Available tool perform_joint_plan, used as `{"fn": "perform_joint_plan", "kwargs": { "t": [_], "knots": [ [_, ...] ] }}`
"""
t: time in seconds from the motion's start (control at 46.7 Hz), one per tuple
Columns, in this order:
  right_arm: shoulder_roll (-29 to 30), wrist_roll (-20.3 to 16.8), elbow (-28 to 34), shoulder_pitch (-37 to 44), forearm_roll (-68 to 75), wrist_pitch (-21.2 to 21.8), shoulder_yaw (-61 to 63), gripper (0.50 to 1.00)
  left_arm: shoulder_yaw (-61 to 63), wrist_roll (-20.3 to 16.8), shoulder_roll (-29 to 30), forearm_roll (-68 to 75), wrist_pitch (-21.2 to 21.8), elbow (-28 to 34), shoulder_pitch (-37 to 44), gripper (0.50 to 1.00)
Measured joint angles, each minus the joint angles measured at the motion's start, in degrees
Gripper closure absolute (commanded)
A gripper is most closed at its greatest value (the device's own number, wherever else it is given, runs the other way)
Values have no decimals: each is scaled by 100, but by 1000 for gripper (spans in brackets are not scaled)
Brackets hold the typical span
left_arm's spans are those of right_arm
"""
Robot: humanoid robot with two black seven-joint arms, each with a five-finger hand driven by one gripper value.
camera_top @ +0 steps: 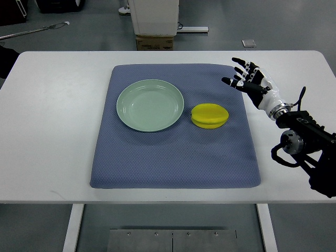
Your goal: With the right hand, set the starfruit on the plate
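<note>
A yellow starfruit (210, 115) lies on the blue mat (173, 157), just right of a pale green plate (150, 105), which holds nothing. My right hand (245, 77) hovers above the mat's far right corner, up and to the right of the starfruit, its fingers spread and holding nothing. Its arm comes in from the right edge. No left arm shows in the picture.
The mat lies on a white table (52, 131). Beyond the table's far edge a cardboard box (155, 42) stands under a white unit on the floor. A small grey object (248, 43) lies on the floor at the back right.
</note>
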Motion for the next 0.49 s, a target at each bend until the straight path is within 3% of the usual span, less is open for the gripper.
{"fn": "perform_joint_plan", "kwargs": {
  "t": [0.492],
  "knots": [
    [-16, 10, 0, -42, 4, 1, 4, 500, 0, 0, 0, 0, 3, 2, 6, 500]
  ]
}}
